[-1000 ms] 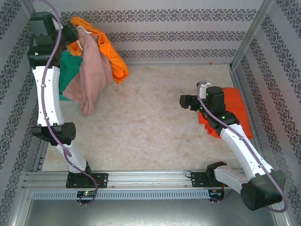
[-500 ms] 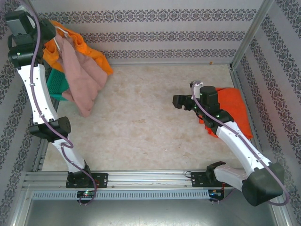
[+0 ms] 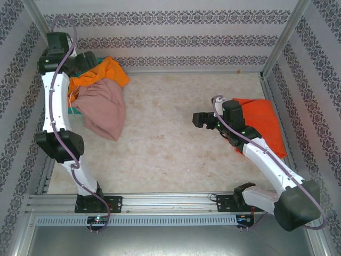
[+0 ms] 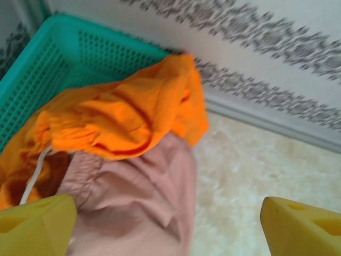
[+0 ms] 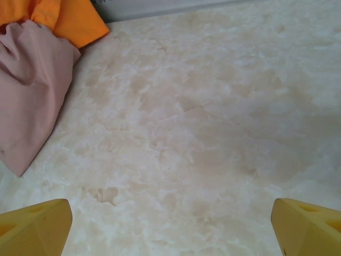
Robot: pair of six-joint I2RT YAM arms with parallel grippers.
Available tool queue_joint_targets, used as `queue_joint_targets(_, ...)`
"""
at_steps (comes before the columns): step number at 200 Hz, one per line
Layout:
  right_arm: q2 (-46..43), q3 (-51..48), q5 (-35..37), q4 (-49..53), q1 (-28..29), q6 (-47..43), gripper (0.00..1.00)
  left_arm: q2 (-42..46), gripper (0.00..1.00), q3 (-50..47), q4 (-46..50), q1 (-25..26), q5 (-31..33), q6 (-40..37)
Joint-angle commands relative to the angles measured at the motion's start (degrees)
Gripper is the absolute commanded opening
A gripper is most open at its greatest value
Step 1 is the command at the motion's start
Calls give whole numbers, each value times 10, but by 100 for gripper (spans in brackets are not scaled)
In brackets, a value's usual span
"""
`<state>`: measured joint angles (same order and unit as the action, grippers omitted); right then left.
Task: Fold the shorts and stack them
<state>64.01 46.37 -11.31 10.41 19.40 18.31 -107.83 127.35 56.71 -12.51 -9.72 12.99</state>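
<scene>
The dusty pink shorts [image 3: 105, 111] lie crumpled on the table at the far left. The bright orange shorts [image 3: 101, 73] are bunched over their top edge and spill from the teal basket [image 4: 48, 64]. A white drawstring [image 4: 33, 180] hangs by the pink waistband. My left gripper [image 3: 89, 61] hovers high above this heap, open, its yellow fingers [image 4: 37, 226] wide apart with the pink shorts [image 4: 133, 202] below them. The red-orange shorts [image 3: 262, 120] lie flat at the right, behind my right arm. My right gripper [image 3: 200, 118] is open over bare table, pointing left.
The patterned back wall [image 3: 186, 37] and side walls close the table in. The marbled tabletop [image 3: 170, 133] stretches between the two heaps. In the right wrist view the pink shorts [image 5: 29, 90] and the orange shorts [image 5: 64, 18] sit at the upper left.
My left arm brought the pink and orange shorts down from hanging in the air onto the table and let them go. My right gripper slid leftward, away from the red-orange shorts.
</scene>
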Motion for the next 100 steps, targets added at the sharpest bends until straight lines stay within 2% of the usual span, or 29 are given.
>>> queue_joint_targets(1, -3, -18, -13, -10, 7, 3, 96, 10, 90, -17, -21, -11, 20, -28)
queue_joint_targets(24, 5, -26, -15, -12, 9, 2, 96, -46, 89, 12, -4, -11, 22, -29)
queue_joint_targets(58, 14, -37, -13, -15, 9, -5, 97, -157, 89, 114, 52, -11, 21, 7)
queue_joint_targets(100, 33, -44, -12, -19, 7, -13, 97, -240, 88, 170, 26, -11, -1, 61)
